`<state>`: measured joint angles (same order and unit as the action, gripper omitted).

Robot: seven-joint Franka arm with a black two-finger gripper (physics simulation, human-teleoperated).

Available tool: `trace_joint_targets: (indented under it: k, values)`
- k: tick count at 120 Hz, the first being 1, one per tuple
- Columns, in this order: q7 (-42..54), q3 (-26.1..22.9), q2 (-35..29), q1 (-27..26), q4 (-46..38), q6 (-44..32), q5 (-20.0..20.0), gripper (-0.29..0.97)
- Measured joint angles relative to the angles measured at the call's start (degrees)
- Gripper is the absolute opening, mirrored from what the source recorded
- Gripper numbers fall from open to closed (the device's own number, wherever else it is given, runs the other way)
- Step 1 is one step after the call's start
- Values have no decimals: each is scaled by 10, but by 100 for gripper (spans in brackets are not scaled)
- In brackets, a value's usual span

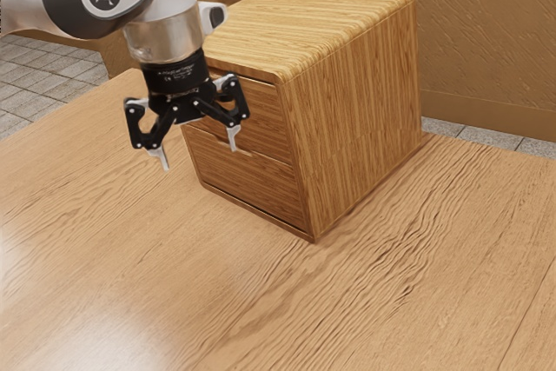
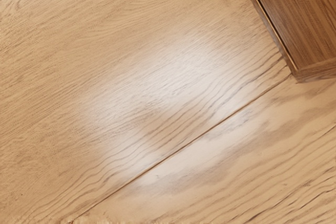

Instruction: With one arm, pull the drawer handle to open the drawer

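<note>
The open, empty pincer (image 1: 198, 154) hangs at middle left, just in front of the shut-looking drawer (image 1: 261, 119) in the wooden box (image 1: 347, 84) on the bench (image 1: 261, 301), so I think it must next reach the handle and squeeze it.

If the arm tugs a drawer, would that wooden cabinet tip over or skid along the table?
Probably not tip: the cabinet is boxy, with a broad flat base. It might skid, since it sits on the smooth, glossy table. Thick-looking wood suggests weight, which should help.
</note>
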<state>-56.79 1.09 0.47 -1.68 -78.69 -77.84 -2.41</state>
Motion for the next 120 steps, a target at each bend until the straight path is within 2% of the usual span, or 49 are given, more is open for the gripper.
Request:
trace_joint_targets:
  k: [34,54,80,102,111,120]
  values:
    - [-101,5,0,-5,0,4,13,68]
    - [-143,-2,-23,-1,103,25,-2,68]
    - [-183,-4,-26,-5,114,10,-8,68]
    - [-203,59,9,-46,102,-50,-1,68]
    - [-207,66,30,-29,101,-75,12,68]
    - [-208,67,50,31,101,-104,33,68]
